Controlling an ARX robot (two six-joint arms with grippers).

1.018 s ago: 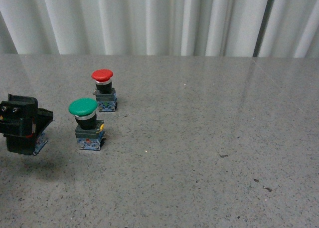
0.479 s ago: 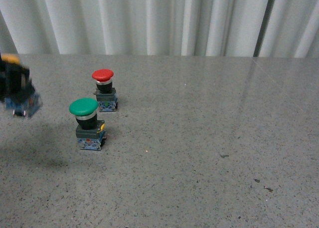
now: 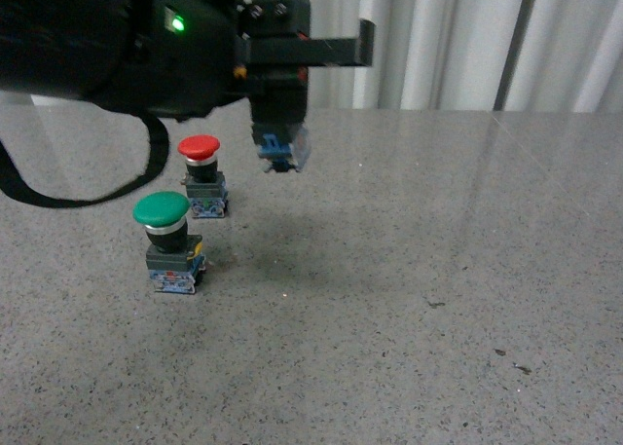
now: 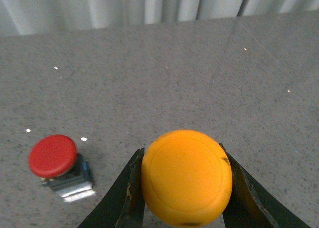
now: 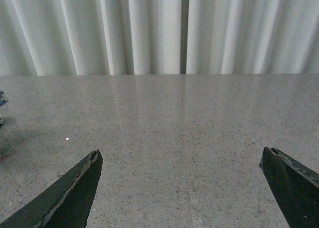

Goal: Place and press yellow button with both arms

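While the black left gripper (image 4: 185, 200) clamps the yellow mushroom-capped push-button (image 3: 280, 151) at upper centre, it should lower it upright onto the grey speckled tabletop (image 3: 409, 270) mid-frame, right gripper (image 5: 180, 155) spread wide.

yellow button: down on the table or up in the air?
In the air. The left gripper clamps the yellow button below its cap; front view shows its contact block hanging clear above the table.

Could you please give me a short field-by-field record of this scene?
Left gripper: shut on yellow button, held above the table
Right gripper: open, empty
Green button: upright on table, nearest the robot
Red button: upright on table, just behind the green one
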